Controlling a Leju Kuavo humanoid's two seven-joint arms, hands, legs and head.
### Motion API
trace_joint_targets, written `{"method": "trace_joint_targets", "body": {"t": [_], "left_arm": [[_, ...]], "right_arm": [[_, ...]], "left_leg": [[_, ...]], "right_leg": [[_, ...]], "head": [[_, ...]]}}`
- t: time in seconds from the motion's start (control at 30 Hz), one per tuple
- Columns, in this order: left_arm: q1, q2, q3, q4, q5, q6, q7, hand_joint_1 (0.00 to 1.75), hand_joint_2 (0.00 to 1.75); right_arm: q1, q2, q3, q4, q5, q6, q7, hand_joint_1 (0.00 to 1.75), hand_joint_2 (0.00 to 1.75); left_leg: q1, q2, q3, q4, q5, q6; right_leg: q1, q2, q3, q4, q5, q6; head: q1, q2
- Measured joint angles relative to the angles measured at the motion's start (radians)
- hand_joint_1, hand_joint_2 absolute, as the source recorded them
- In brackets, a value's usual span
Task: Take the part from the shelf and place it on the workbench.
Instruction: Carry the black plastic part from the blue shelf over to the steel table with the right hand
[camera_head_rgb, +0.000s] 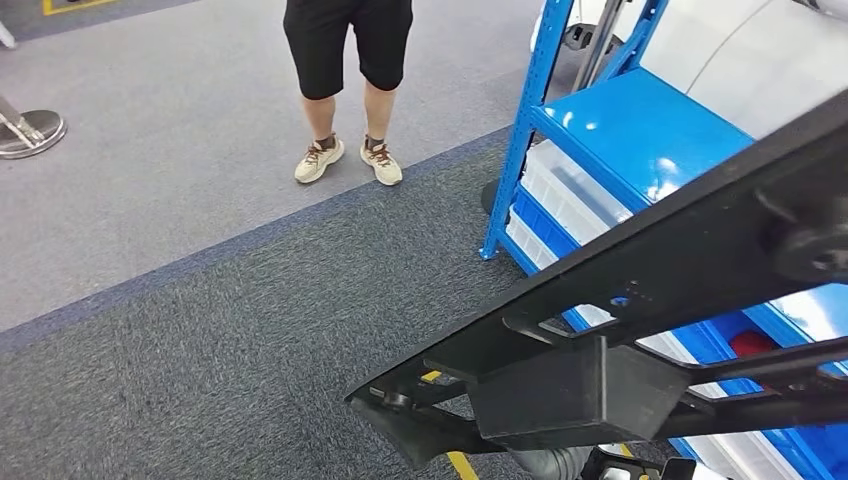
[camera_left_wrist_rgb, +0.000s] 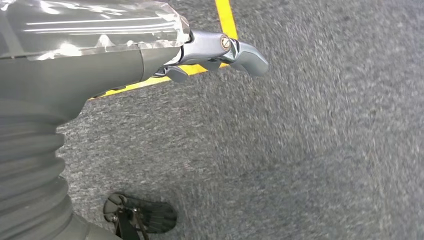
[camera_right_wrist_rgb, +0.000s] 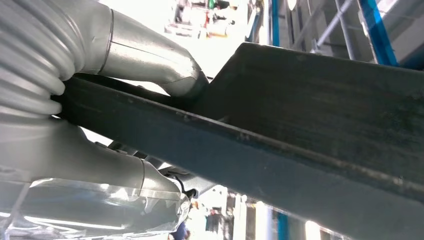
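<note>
Long black part (camera_head_rgb: 640, 290) held up by the right hand (camera_right_wrist_rgb: 100, 125), close before the head camera.

In the right wrist view the right hand's fingers (camera_right_wrist_rgb: 155, 65) wrap around the part's flat dark bar, thumb on one face and fingers on the other. The part slants across the blue shelf (camera_head_rgb: 640, 130), which carries pale bins (camera_head_rgb: 565, 185). The left hand (camera_left_wrist_rgb: 210, 55) hangs over grey carpet (camera_left_wrist_rgb: 300, 150) with a yellow line (camera_left_wrist_rgb: 226, 17), fingers loosely apart, holding nothing. A person's legs (camera_head_rgb: 345, 110) stand farther off. No readable writing.
</note>
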Motion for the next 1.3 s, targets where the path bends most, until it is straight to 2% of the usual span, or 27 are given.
{"method": "trace_joint_targets", "body": {"t": [0.03,0.07,0.1,0.13,0.2,0.27,0.33,0.37,0.4,0.47,0.53,0.57,0.6,0.67,0.73,0.77,0.83,0.87,0.93,1.0,1.03,1.07,1.1,1.13,1.17,1.23,1.3], "left_arm": [[0.000,0.001,0.000,0.000,-0.002,0.002,0.003,0.00,1.75],[0.002,0.003,0.000,0.000,-0.003,0.005,0.007,0.00,1.75],[0.005,0.005,0.000,0.000,-0.004,0.008,0.011,0.00,1.75],[0.007,0.008,0.000,0.000,-0.004,0.010,0.013,0.00,1.75],[0.009,0.012,0.000,0.000,-0.004,0.013,0.015,0.00,1.75],[0.009,0.015,0.000,0.000,-0.004,0.015,0.018,0.00,1.75],[0.014,0.018,0.000,0.000,-0.004,0.018,0.025,0.00,1.75],[0.018,0.019,0.001,0.000,-0.004,0.020,0.028,0.00,1.75],[0.019,0.020,0.001,0.000,-0.003,0.020,0.031,0.00,1.75],[0.017,0.021,0.001,0.001,-0.002,0.019,0.033,0.00,1.75],[0.015,0.019,0.001,0.001,0.003,0.018,0.037,0.00,1.75],[0.017,0.017,0.002,0.001,0.008,0.018,0.039,0.00,1.75],[0.020,0.016,0.004,0.001,0.012,0.019,0.042,0.00,1.75],[0.024,0.015,0.009,0.001,0.020,0.024,0.046,0.00,1.75],[0.022,0.015,0.013,0.001,0.023,0.028,0.049,0.00,1.75],[0.021,0.014,0.016,0.001,0.024,0.030,0.049,0.00,1.75],[0.024,0.014,0.022,0.001,0.024,0.031,0.050,0.00,1.75],[0.026,0.014,0.024,0.001,0.024,0.031,0.050,0.00,1.75],[0.028,0.014,0.027,0.001,0.024,0.032,0.050,0.00,1.75],[0.025,0.014,0.027,0.001,0.025,0.033,0.052,0.00,1.75],[0.023,0.013,0.027,0.001,0.026,0.034,0.053,0.00,1.75],[0.024,0.013,0.028,0.001,0.026,0.035,0.055,0.00,1.75],[0.025,0.012,0.029,0.001,0.026,0.035,0.056,0.00,1.75],[0.027,0.012,0.030,0.001,0.026,0.035,0.058,0.00,1.75],[0.028,0.011,0.031,0.001,0.026,0.033,0.059,0.00,1.75],[0.026,0.010,0.033,0.001,0.025,0.030,0.060,0.00,1.75],[0.026,0.009,0.033,0.001,0.021,0.028,0.063,0.00,1.75]], "right_arm": [[0.004,-0.004,0.000,0.004,-0.001,-0.003,0.000,1.75,1.75],[0.010,-0.008,0.000,0.007,-0.002,-0.005,0.000,1.75,1.75],[0.015,-0.011,0.000,0.009,-0.003,-0.005,0.000,1.75,1.75],[0.019,-0.014,0.000,0.010,-0.003,-0.005,0.000,1.75,1.75],[0.023,-0.019,0.000,0.010,-0.003,-0.005,0.000,1.75,1.75],[0.027,-0.022,0.000,0.011,-0.003,-0.005,0.000,1.75,1.75],[0.030,-0.025,0.000,0.012,-0.002,-0.003,0.002,1.75,1.75],[0.031,-0.027,0.000,0.013,0.000,-0.002,0.002,1.75,1.75],[0.033,-0.029,0.000,0.015,0.001,-0.001,0.003,1.75,1.75],[0.044,-0.035,-0.001,0.019,0.002,0.000,0.003,1.75,1.75],[0.057,-0.046,-0.001,0.026,0.003,0.005,0.003,1.75,1.75],[0.061,-0.053,-0.001,0.030,0.003,0.009,0.003,1.75,1.75],[0.064,-0.059,-0.001,0.035,0.003,0.015,0.003,1.75,1.75],[0.066,-0.067,-0.001,0.041,0.002,0.024,0.003,1.75,1.75],[0.066,-0.072,-0.001,0.044,0.001,0.029,0.003,1.75,1.75],[0.066,-0.074,-0.001,0.044,0.000,0.031,0.003,1.75,1.75],[0.065,-0.077,0.000,0.044,0.000,0.033,0.003,1.75,1.75],[0.064,-0.078,0.000,0.045,-0.001,0.033,0.003,1.75,1.75],[0.063,-0.082,0.000,0.045,-0.001,0.033,0.003,1.75,1.75],[0.063,-0.086,0.000,0.047,-0.001,0.034,0.003,1.75,1.75],[0.064,-0.087,0.000,0.050,-0.002,0.035,0.004,1.75,1.75],[0.063,-0.087,0.000,0.053,-0.002,0.035,0.005,1.75,1.75],[0.061,-0.087,0.000,0.056,-0.002,0.035,0.007,1.75,1.75],[0.059,-0.087,0.000,0.058,-0.002,0.034,0.009,1.75,1.75],[0.056,-0.088,0.000,0.060,-0.002,0.033,0.013,1.75,1.75],[0.054,-0.088,0.000,0.061,-0.001,0.031,0.019,1.75,1.75],[0.057,-0.088,0.000,0.060,0.001,0.028,0.021,1.75,1.75]], "left_leg": [[-0.002,-0.015,-0.001,0.001,0.001,0.001],[-0.003,-0.030,-0.002,0.002,0.001,0.002],[-0.003,-0.045,-0.001,0.003,0.001,0.001],[-0.004,-0.060,-0.001,0.005,0.000,0.000],[-0.004,-0.087,-0.005,0.014,-0.001,-0.004],[-0.002,-0.111,-0.015,0.020,-0.001,-0.016],[0.002,-0.130,-0.021,0.019,0.001,-0.030],[0.002,-0.119,-0.024,0.024,-0.002,-0.035],[0.002,-0.094,-0.033,0.043,-0.015,-0.039],[0.002,-0.030,-0.078,0.140,-0.069,-0.048],[0.009,-0.004,-0.139,0.268,-0.124,-0.059],[0.013,0.000,-0.154,0.301,-0.131,-0.063],[0.016,0.003,-0.147,0.291,-0.117,-0.066],[0.019,0.028,-0.077,0.166,-0.056,-0.068],[0.014,0.068,-0.011,0.049,-0.021,-0.056],[0.011,0.078,0.001,0.024,-0.018,-0.049],[0.006,0.063,-0.003,0.020,-0.019,-0.034],[0.007,0.051,-0.002,0.016,-0.017,-0.028],[0.010,0.029,0.003,0.007,-0.011,-0.015],[0.010,0.006,0.002,0.003,-0.007,-0.006],[0.009,-0.007,0.000,0.004,-0.006,-0.004],[0.007,-0.021,0.000,0.004,-0.006,-0.004],[0.006,-0.035,-0.001,0.005,-0.006,-0.004],[0.005,-0.049,0.000,0.007,-0.006,-0.004],[0.005,-0.064,0.000,0.010,-0.006,-0.006],[0.004,-0.091,-0.004,0.020,-0.009,-0.012],[0.005,-0.114,-0.013,0.026,-0.010,-0.025]], "right_leg": [[0.000,0.006,-0.029,0.053,-0.014,-0.001],[0.000,0.009,-0.043,0.071,-0.006,-0.002],[0.000,0.011,-0.038,0.049,0.021,-0.004],[0.000,0.020,-0.016,-0.009,0.063,-0.007],[-0.002,0.067,0.035,-0.142,0.129,-0.014],[-0.001,0.093,0.055,-0.199,0.145,-0.018],[0.001,0.072,0.059,-0.207,0.146,-0.024],[0.000,0.061,0.063,-0.213,0.149,-0.029],[-0.002,0.047,0.067,-0.218,0.151,-0.035],[-0.002,0.017,0.074,-0.225,0.151,-0.044],[0.001,-0.013,0.075,-0.224,0.148,-0.046],[0.001,-0.027,0.076,-0.224,0.146,-0.045],[0.001,-0.040,0.078,-0.224,0.144,-0.043],[0.001,-0.065,0.084,-0.223,0.139,-0.037],[0.005,-0.086,0.092,-0.222,0.131,-0.027],[0.007,-0.095,0.095,-0.222,0.129,-0.021],[0.008,-0.114,0.101,-0.224,0.126,-0.009],[0.005,-0.111,0.104,-0.222,0.122,-0.002],[0.000,-0.064,0.089,-0.180,0.089,0.007],[-0.001,-0.006,0.028,-0.054,0.022,0.008],[-0.001,0.005,-0.009,0.017,-0.006,0.008],[0.000,0.009,-0.036,0.065,-0.017,0.007],[0.000,0.011,-0.047,0.076,-0.006,0.005],[-0.001,0.013,-0.036,0.044,0.025,0.003],[-0.002,0.023,-0.009,-0.021,0.068,0.000],[-0.005,0.068,0.045,-0.150,0.126,-0.004],[-0.004,0.090,0.063,-0.197,0.134,-0.007]], "head": [[0.000,0.000],[0.000,0.000],[0.000,0.000],[0.000,0.000],[0.000,0.000],[0.000,0.000],[0.000,0.000],[0.000,0.000],[0.000,0.000],[0.000,0.000],[0.000,0.000],[0.000,0.000],[0.000,0.000],[0.000,0.000],[0.000,0.000],[0.000,0.000],[0.000,0.000],[0.000,0.000],[0.000,0.000],[0.000,0.000],[0.000,0.000],[0.000,0.000],[0.000,0.000],[0.000,0.000],[0.000,0.000],[0.000,0.000],[0.000,0.000]]}}
